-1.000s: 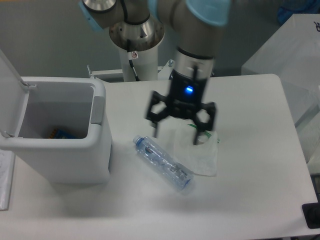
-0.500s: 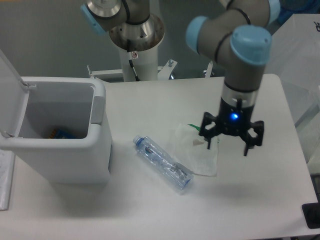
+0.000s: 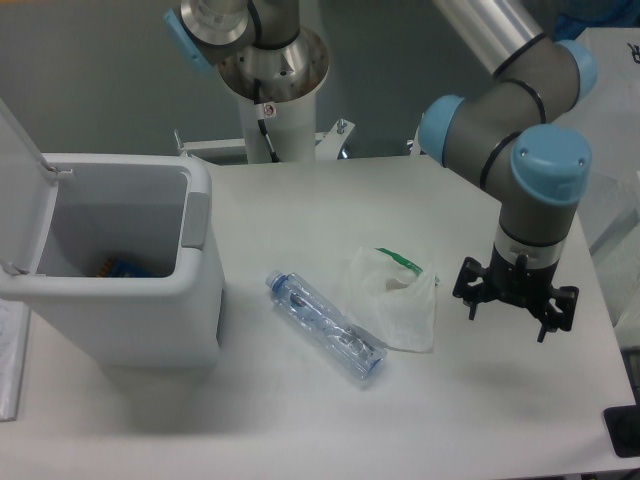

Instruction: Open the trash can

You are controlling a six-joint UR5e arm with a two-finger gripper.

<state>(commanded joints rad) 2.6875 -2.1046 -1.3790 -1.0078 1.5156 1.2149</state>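
Observation:
The trash can (image 3: 150,300) is a boxy white bin at the left of the table. Its lid (image 3: 18,150) stands swung up at the far left, so the inside shows, with a small blue and orange item (image 3: 122,268) at the bottom. A grey push-tab (image 3: 195,218) sits on its right rim. My gripper (image 3: 508,318) hangs over the right side of the table, far from the can, open and empty.
A clear plastic bottle (image 3: 325,325) lies on the table right of the can. A thin translucent white bag (image 3: 392,298) lies beside it. The arm's base column (image 3: 270,100) stands at the back. A black object (image 3: 622,432) sits at the table's front right corner.
My gripper has moved from over the bottle and bag to the right side of the table, away from the can. The can, bottle and bag have not moved.

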